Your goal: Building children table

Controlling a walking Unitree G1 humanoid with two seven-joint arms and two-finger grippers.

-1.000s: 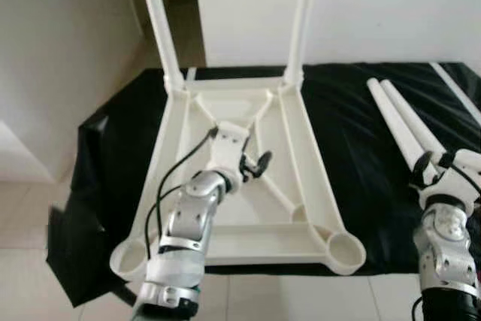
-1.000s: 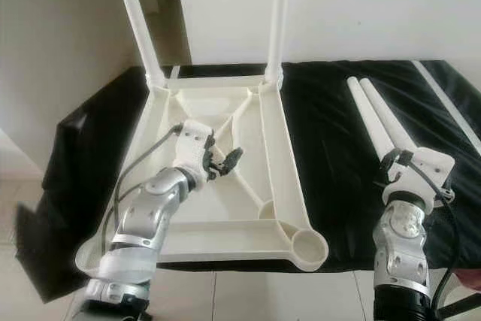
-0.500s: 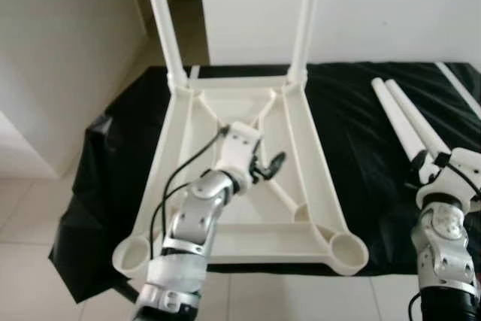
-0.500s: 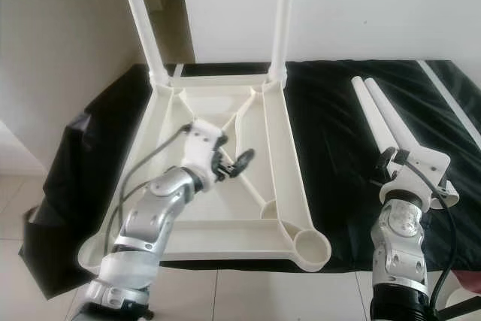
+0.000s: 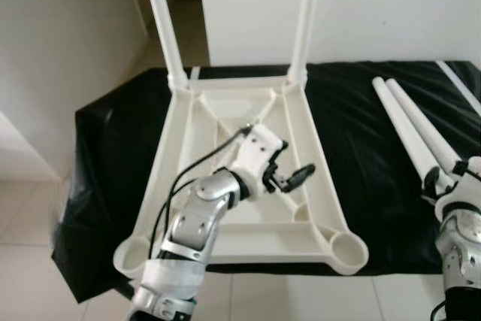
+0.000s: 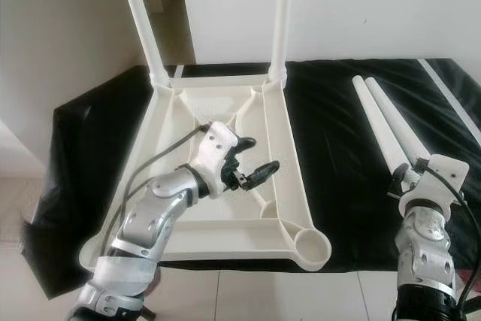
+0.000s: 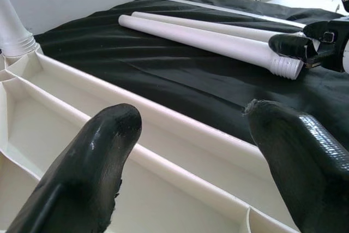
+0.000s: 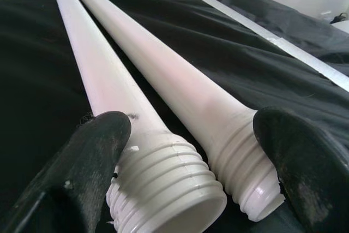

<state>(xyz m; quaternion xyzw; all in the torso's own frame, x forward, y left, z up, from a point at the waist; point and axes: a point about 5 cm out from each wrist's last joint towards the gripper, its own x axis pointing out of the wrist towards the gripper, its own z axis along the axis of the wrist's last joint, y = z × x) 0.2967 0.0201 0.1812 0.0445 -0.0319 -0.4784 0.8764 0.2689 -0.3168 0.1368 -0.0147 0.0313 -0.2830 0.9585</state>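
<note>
On the black cloth (image 5: 361, 155), the upturned table top (image 5: 248, 186) lies under the spread left gripper (image 5: 289, 178); beside it, the right gripper (image 8: 191, 151) spreads around two loose legs' (image 6: 387, 129) threaded ends.

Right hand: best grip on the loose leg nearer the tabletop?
Just above the threaded end, where the leg nearer the tabletop is thickest. Come from above along its near end, one finger on each side. It lies flat on the black cloth, close against the second leg, and the right hand already opens over both ends.
</note>
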